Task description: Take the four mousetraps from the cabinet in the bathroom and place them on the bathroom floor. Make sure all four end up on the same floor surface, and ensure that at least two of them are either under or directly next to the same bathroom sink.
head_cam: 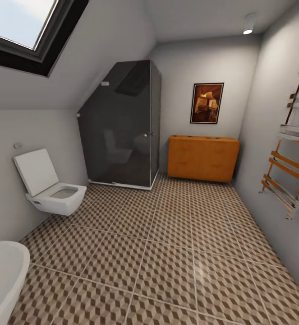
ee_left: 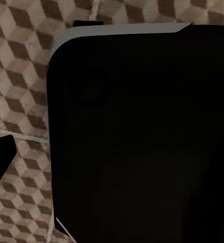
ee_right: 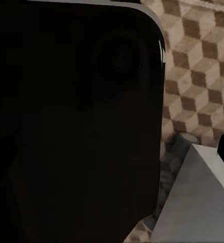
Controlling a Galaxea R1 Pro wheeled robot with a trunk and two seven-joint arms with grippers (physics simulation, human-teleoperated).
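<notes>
Bathroom floor (head_cam: 176,253) – cube tiles | cabinet (head_cam: 202,158) at far wall (shut) | claw states: cannot tell

The walls are plain grey, and a sloped ceiling holds a black-framed skylight window (head_cam: 20,27). A dark glass shower cabin (head_cam: 120,124) stands in the far corner. A white wall-hung toilet (head_cam: 54,189) is at the left, a chrome towel rail (head_cam: 293,171) at the right. A framed brown picture (head_cam: 207,103) hangs on the back wall.
</notes>
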